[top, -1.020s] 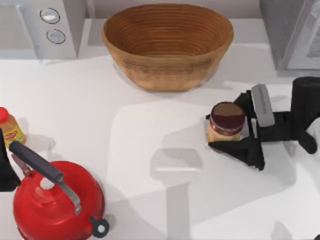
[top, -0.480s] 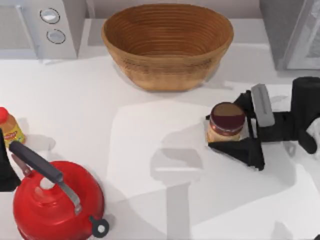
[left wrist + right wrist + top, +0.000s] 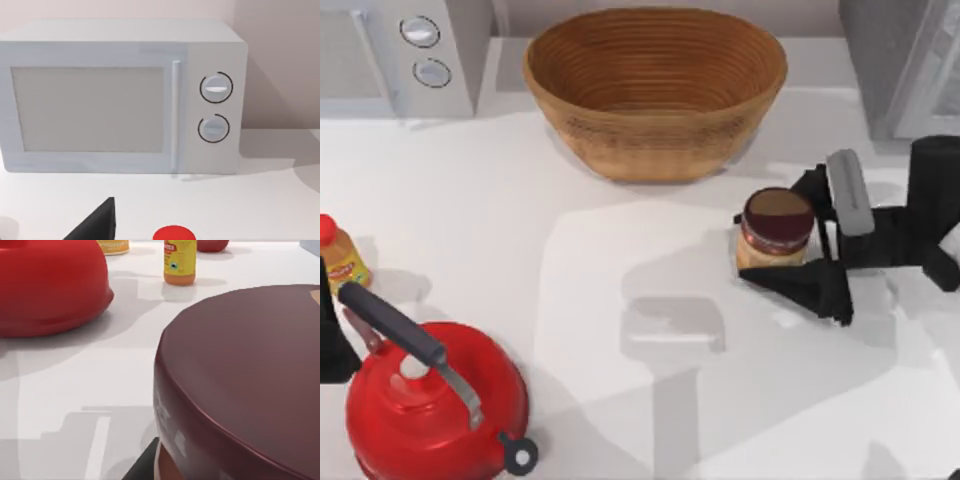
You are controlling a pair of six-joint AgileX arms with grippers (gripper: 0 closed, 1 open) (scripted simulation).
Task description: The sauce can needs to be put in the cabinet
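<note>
On the worktop's [image 3: 620, 250] right side, one can [image 3: 777, 229] stands upright between the two black fingers [image 3: 800, 287] of the right hand [image 3: 790, 232], which is closed on it, one finger on the basket side and one on the near side. In the right wrist view the can's maroon top [image 3: 250, 375] looms close, with a finger edge just below it.

One cabinet [image 3: 900, 60] sits at the back right corner, well apart from the can. One woven basket [image 3: 655, 90] stands at the back centre, near the can but not touching it. One microwave [image 3: 400, 55] with two round knobs [image 3: 420, 31] is at the back left; the left wrist view faces its door [image 3: 87, 109] and both knobs.

One red kettle [image 3: 430, 400] with a dark handle sits at the front left, and one orange bottle [image 3: 340, 255] with a red cap stands just behind it at the left edge.

At that left edge, beside the kettle, is the parked left hand [image 3: 332, 340]; whether its fingers are spread or closed I cannot tell.
</note>
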